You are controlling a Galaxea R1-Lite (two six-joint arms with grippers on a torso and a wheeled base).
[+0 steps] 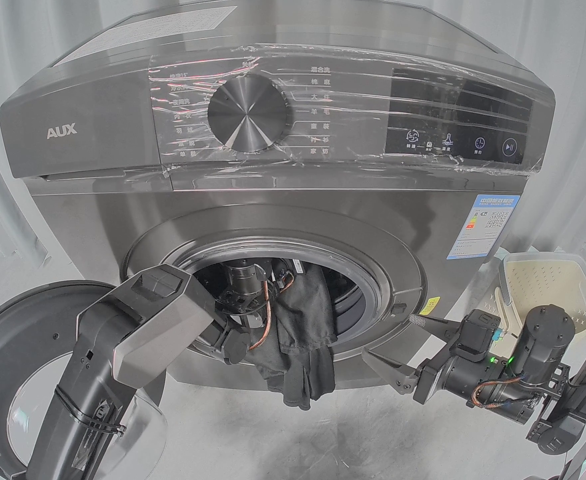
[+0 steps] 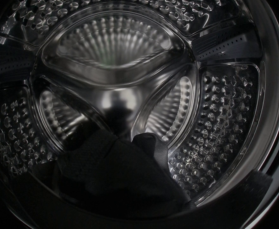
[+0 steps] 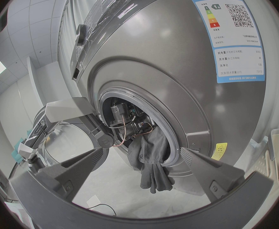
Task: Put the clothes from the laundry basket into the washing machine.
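We see one washer with its one round door swung open to the left. One dark garment lies over the lower lip of the opening. Its upper part is inside the drum, and its lower part hangs down the front panel, clear of the floor.

The left arm goes in through the opening just beside the garment. The left end effector is inside, against the cloth and mostly hidden by it. It is nearly closed, but we cannot tell what it holds. From the left wrist, dark cloth lies piled at the near bottom of the drum. We cannot tell if it is the same piece. Two perforated ribs show on the drum wall.

The right end effector hangs in front of the washer, to the right of the opening and apart from the garment. Its two fingers are spread wide and it holds nothing.

One cream basket stands at the washer's right side, behind the right arm. On the front we count one knob, one blue label and one yellow sticker.
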